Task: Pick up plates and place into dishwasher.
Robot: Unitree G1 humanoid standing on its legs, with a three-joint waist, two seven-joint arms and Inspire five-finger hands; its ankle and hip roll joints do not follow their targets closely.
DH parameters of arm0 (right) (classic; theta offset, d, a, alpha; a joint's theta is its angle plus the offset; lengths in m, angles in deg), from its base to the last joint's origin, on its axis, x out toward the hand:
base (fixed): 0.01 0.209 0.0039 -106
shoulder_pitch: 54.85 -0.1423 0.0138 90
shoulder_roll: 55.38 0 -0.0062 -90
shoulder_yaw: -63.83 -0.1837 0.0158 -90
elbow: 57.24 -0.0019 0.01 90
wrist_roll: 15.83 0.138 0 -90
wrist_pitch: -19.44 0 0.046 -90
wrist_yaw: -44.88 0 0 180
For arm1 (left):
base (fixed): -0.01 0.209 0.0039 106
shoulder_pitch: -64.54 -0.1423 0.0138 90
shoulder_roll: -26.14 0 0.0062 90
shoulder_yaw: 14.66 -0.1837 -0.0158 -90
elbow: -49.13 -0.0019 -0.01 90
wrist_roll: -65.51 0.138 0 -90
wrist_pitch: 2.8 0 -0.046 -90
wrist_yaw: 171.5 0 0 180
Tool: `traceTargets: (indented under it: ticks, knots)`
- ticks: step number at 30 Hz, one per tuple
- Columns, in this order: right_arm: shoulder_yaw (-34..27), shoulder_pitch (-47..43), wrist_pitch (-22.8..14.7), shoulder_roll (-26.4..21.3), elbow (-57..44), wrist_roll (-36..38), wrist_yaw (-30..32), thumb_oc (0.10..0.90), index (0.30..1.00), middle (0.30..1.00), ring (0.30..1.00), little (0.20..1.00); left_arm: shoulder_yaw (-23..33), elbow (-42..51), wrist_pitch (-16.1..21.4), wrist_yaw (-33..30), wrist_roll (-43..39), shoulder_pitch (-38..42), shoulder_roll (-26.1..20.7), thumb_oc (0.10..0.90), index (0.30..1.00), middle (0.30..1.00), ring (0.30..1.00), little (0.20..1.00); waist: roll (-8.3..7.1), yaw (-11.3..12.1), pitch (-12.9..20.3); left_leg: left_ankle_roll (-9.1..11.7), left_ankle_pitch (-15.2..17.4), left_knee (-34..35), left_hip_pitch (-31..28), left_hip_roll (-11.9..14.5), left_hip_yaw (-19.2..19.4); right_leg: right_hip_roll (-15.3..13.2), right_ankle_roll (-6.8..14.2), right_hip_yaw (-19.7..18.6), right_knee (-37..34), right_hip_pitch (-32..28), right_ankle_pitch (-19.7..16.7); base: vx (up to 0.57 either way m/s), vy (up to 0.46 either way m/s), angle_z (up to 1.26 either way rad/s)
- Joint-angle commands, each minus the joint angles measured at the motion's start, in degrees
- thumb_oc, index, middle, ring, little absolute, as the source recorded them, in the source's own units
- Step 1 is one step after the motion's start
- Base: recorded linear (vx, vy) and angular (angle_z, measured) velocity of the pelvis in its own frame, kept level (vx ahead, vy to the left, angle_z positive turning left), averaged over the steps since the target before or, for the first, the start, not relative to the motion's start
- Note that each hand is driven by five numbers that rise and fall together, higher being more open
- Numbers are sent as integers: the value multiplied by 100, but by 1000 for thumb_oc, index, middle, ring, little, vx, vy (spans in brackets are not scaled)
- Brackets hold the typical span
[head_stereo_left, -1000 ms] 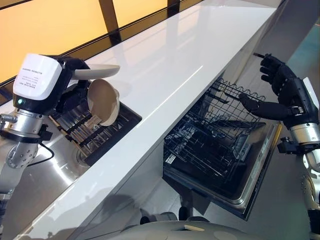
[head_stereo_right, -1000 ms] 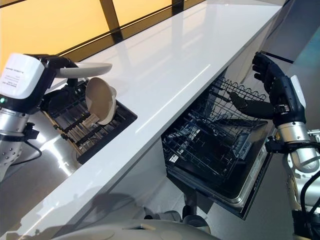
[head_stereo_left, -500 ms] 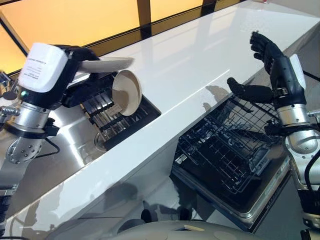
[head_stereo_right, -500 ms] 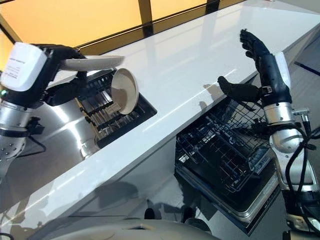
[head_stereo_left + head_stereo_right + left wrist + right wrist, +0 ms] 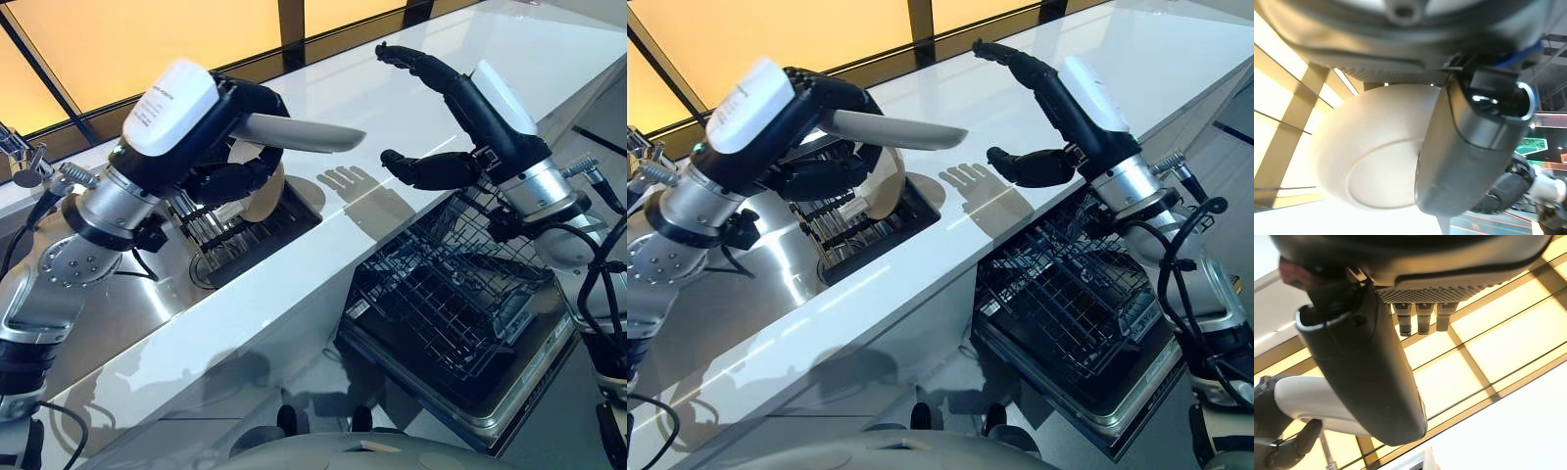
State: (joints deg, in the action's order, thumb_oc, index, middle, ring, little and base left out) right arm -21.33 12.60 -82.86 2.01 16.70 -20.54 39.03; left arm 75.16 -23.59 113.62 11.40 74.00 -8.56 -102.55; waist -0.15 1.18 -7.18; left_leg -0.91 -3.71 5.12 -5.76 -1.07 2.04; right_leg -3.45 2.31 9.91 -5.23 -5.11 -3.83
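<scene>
Gripping plate (image 5: 304, 134), left hand (image 5: 220, 176); right hand (image 5: 436, 117) spread.

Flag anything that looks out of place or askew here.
Nothing is spilled or broken. The left hand holds a plate on edge above the counter, and the open right hand faces it. A second plate leans tilted in the sink rack. The dishwasher rack is pulled out.

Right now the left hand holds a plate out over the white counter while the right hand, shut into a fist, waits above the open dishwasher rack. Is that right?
Not quite. The right hand is open, thumb and fingers spread apart, as the left eye view shows. The rest stands: the left hand holds the plate over the counter.
</scene>
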Motion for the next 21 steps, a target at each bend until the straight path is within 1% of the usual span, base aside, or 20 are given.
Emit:
traceTargets:
  ticks: [1, 4, 11, 15, 16, 17, 18, 20, 21]
  knots:
    - [-25, -915, -327, -250, -440, 41, 135, 800, 900, 900, 900, 900, 7, 7, 33, -194, -664, 807, -9, 100, 300, 300, 300, 200, -22, -54, 390, -35, 651, -12, -243, -181, 84, 300, 150, 124, 446, -207, 651, 13, 2, 5]
    - [194, -1077, -305, -188, -424, 86, -40, 800, 900, 900, 900, 900, -169, 32, -20, -150, -682, 958, 26, 100, 300, 300, 300, 200, -24, -52, 391, -42, 653, -12, -261, -183, 79, 304, 142, 120, 454, -225, 662, 10, 2, 2]
    - [497, -1261, -239, -114, -470, 234, -322, 800, 900, 900, 900, 900, -354, 41, -89, -71, -772, 1128, 80, 100, 300, 300, 300, 200, -31, -51, 406, -45, 645, -12, -268, -190, 76, 303, 134, 107, 457, -239, 668, 0, 0, 0]
    - [639, -1326, -114, -15, -496, 404, -492, 800, 900, 900, 900, 900, -435, 25, -113, -61, -740, 1184, 144, 100, 300, 300, 300, 200, -29, -47, 399, -49, 643, -12, -272, -196, 69, 302, 129, 101, 455, -250, 672, 0, 0, 0]
    - [655, -1326, -96, 6, -487, 495, -507, 682, 799, 799, 799, 782, -441, 27, -125, -47, -733, 1189, 159, 100, 300, 300, 300, 200, -31, -46, 401, -48, 642, -12, -272, -197, 68, 302, 128, 101, 453, -253, 671, 0, 0, 0]
    - [671, -1331, -43, 36, -490, 588, -547, 435, 587, 587, 587, 535, -456, 33, -143, -62, -719, 1197, 166, 100, 300, 300, 300, 200, -28, -47, 398, -47, 642, -12, -271, -198, 65, 302, 127, 99, 449, -255, 672, 0, 0, 0]
    - [696, -1318, -43, 94, -466, 587, -559, 432, 585, 585, 585, 532, -477, 18, -142, -89, -686, 1206, 183, 100, 300, 300, 300, 200, -24, -47, 392, -47, 644, -12, -275, -198, 63, 300, 127, 99, 453, -256, 675, 0, 0, 0]
    - [733, -1317, -46, 166, -464, 594, -515, 331, 498, 498, 498, 431, -504, 4, -141, -95, -643, 1200, 226, 100, 300, 300, 300, 200, -23, -43, 388, -50, 646, -12, -279, -198, 64, 295, 129, 110, 452, -262, 672, 0, 0, 0]
    - [738, -1294, -70, 223, -444, 622, -438, 100, 300, 300, 300, 200, -522, 30, -177, -88, -629, 1188, 255, 100, 300, 300, 300, 200, -20, -34, 387, -49, 647, -12, -280, -198, 59, 291, 131, 122, 444, -271, 671, 0, 0, 0]
